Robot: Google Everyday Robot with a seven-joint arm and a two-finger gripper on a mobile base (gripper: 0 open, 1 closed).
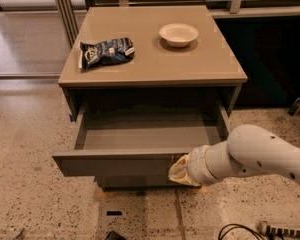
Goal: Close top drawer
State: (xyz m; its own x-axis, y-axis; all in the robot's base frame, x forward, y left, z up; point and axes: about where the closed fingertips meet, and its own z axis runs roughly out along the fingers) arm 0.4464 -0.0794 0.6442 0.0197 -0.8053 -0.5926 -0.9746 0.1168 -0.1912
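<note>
Push step is judged in hand: the gripper [182,170] is set at the right end of the top drawer [110,164] front, lower centre of frame. It is closed together. The grey-brown, handleless drawer is seen pulled well out below the cabinet [150,59] top. A straight push inward is called for next.

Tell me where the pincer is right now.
In the camera view the pincer is low, right of centre, at the front face of the open top drawer, near its right end.
</note>
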